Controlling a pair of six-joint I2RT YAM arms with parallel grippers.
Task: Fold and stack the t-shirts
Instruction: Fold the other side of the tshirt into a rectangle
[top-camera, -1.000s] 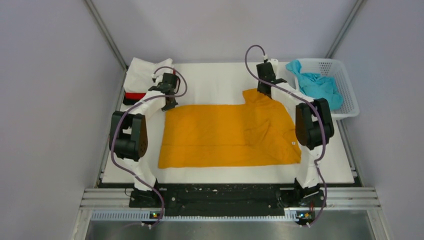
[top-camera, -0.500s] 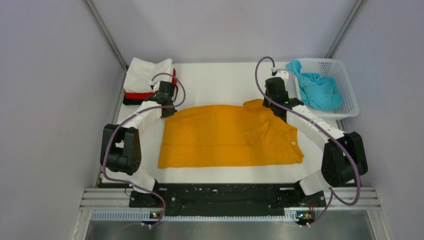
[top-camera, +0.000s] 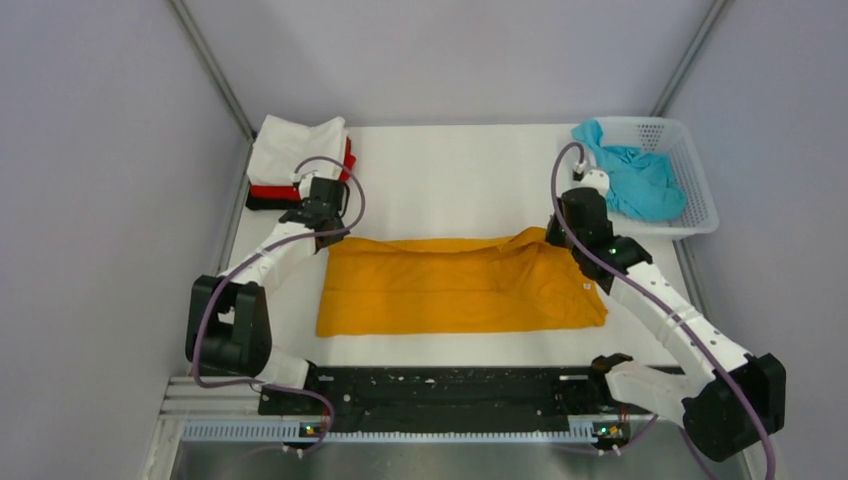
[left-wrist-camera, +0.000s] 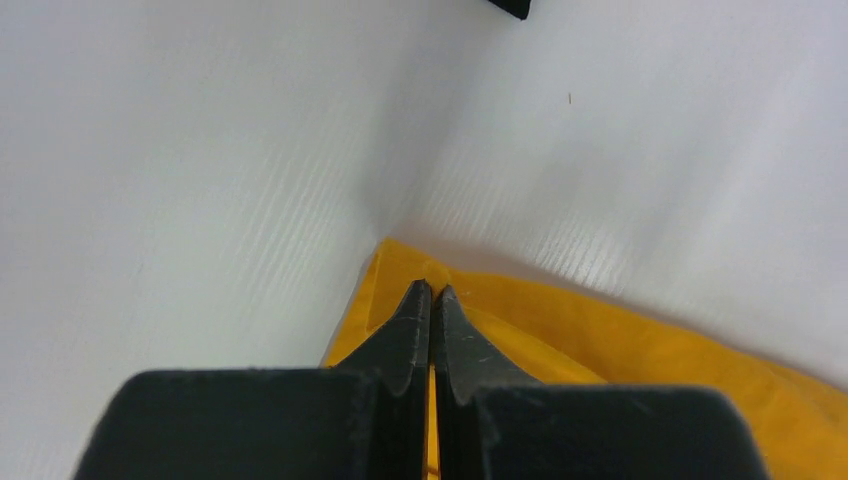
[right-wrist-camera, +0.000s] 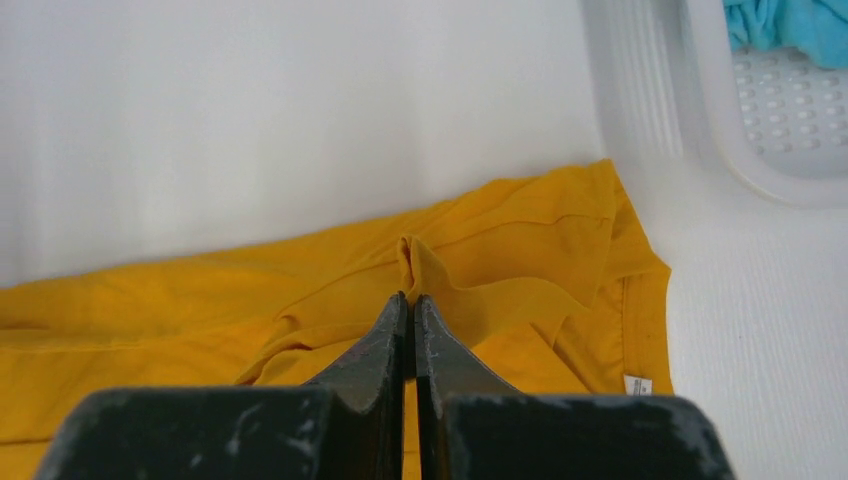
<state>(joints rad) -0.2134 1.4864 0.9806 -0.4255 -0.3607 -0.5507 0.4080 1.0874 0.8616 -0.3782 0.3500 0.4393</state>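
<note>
L gripper (left-wrist-camera: 431, 289), R gripper (right-wrist-camera: 411, 298) pinch orange tee (top-camera: 440, 290) far edge, prob.

We are seeing the white-shelled, black-jointed left arm (top-camera: 265, 258) and matching right arm (top-camera: 665, 310), each trailing a looping purple cable (top-camera: 552, 200). The left gripper (left-wrist-camera: 431, 290) and right gripper (right-wrist-camera: 410, 298) are showing black tapered fingers (right-wrist-camera: 385, 345) flecked with pale scuffs.

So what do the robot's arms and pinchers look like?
The left arm and right arm are each made of white links joined by chunky black joints, with a thin purple cable looping along them. The left gripper and right gripper each have two black fingers that taper to points. The right one's fingers are scuffed with pale marks.
</note>
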